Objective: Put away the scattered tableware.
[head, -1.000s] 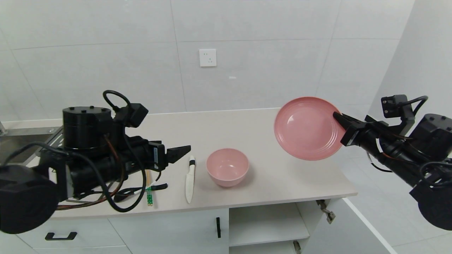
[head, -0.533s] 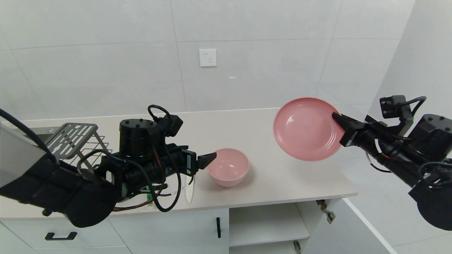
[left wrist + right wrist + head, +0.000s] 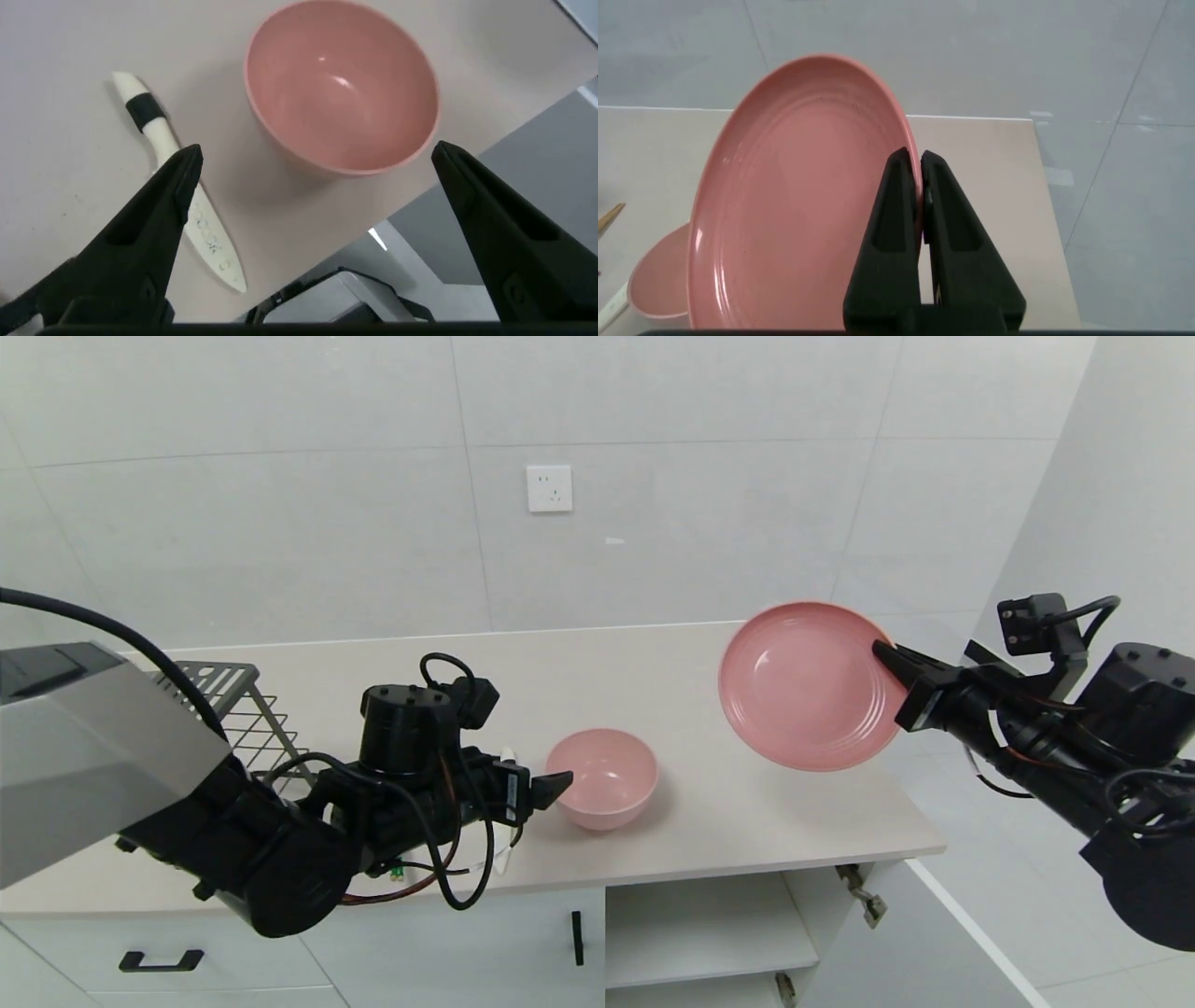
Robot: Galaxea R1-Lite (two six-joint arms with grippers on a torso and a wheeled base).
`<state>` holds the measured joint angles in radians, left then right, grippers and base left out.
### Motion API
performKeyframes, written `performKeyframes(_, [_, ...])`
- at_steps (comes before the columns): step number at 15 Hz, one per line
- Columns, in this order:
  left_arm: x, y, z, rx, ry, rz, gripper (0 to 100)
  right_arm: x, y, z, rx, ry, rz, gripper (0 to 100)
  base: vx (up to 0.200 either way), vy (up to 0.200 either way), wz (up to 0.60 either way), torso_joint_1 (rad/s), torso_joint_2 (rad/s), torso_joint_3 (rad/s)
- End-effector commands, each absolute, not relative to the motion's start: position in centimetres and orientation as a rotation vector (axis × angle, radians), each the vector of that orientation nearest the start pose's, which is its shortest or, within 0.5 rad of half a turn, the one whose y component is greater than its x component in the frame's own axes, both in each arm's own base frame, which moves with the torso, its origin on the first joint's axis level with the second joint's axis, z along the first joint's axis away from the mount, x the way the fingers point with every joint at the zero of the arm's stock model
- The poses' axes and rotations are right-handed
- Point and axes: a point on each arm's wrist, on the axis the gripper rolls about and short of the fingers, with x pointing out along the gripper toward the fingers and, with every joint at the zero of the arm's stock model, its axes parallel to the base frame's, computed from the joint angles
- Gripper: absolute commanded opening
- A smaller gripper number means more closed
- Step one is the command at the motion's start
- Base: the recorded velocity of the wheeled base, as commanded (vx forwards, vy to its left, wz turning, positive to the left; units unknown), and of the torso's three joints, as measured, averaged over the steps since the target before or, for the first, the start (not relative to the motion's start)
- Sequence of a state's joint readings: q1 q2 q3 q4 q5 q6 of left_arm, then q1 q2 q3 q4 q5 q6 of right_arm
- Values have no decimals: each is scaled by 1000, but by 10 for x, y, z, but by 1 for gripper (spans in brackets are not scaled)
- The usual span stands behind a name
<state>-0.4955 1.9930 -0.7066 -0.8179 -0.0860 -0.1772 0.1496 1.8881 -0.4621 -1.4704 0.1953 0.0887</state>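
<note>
Left gripper (image 3: 558, 784), jaws wide, has swung right to the bowl (image 3: 602, 789) (grab looks next); right gripper (image 3: 887, 658) pinches the plate (image 3: 803, 686).

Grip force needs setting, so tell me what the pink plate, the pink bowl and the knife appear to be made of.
The plate: likely plastic or melamine; glossy pink, bright highlights, moulded concentric rings, thin rim.
The bowl: probably the same; similar glossy pink, bright glints inside.
The knife: cream with a black band on the handle; plastic or ceramic, cannot tell which.
</note>
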Motion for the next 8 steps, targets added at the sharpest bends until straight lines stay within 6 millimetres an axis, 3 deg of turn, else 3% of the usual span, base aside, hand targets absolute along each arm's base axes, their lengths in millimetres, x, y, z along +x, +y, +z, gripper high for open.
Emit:
performKeyframes(1, [303,-166,67,-67,543,-523,100,291,49,128,87,-29,348,0,0,0,0,0,0,0])
performKeyframes(8, [328,-179,57,-72,528,-536,100,291,49,127,86,-26,350,0,0,0,0,0,0,0])
